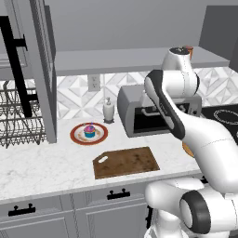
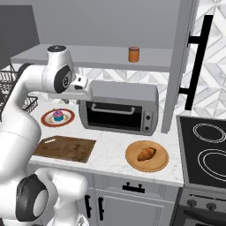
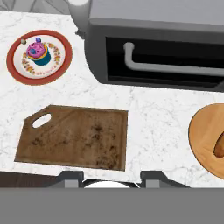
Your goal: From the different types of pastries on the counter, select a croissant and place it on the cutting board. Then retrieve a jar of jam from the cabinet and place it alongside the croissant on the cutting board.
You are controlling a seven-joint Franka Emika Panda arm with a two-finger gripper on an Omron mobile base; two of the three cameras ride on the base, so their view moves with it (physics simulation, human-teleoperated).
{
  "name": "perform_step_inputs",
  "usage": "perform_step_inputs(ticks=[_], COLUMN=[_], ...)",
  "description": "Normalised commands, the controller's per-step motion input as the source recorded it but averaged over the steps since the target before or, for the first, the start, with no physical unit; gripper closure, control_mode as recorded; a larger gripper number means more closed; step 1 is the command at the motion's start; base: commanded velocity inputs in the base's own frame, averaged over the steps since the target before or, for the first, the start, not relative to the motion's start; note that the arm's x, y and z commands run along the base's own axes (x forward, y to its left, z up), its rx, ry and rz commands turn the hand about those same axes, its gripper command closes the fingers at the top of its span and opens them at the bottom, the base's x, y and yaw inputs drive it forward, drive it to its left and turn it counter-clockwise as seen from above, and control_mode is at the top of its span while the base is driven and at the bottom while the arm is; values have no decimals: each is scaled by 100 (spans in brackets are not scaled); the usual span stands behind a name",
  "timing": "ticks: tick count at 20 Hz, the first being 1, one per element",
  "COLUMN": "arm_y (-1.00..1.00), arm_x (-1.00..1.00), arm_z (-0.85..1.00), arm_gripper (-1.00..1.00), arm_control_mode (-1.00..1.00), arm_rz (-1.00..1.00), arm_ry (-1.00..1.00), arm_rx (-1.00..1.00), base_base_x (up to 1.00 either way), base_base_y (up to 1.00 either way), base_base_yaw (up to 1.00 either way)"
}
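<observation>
bare cutting board (image 3: 76,138) nearest, jaws apart, toaster oven (image 2: 119,108) behind, croissant (image 2: 146,153) on tan plate (image 2: 132,160)

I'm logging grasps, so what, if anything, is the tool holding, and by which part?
Nothing is held. The tool is open and empty above the counter; the croissant lies on its tan plate, and the cutting board is bare.

My view looks down on the counter (image 3: 162,118) — the cutting board (image 3: 76,138) lies bare at lower left, handle slot toward its upper left corner. Upper left, a cupcake (image 3: 38,52) sits on a red-rimmed plate (image 3: 17,70). The toaster oven (image 3: 157,48) spans the top; a wooden plate (image 3: 203,135) with the croissant (image 3: 219,145) is cut off at right.
</observation>
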Motion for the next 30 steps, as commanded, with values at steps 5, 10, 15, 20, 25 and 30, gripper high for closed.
perform_step_inputs(ticks=[5,10,15,20,25,30], arm_y=[3,-56,-91,-47,-94,-100], arm_x=[-17,-47,6,35,4,0], arm_z=[-16,-92,-100,-65,-22,0], arm_gripper=[-100,-100,-100,-100,-100,-100], arm_control_mode=[-100,-100,-100,-100,-100,-100], arm_rz=[1,-6,-15,-1,-7,-11], arm_ry=[3,22,34,9,7,3], arm_rx=[0,0,1,-1,0,5], base_base_x=[0,0,0,0,0,0], base_base_y=[0,0,0,0,0,0], base_base_yaw=[0,0,0,0,0,0])
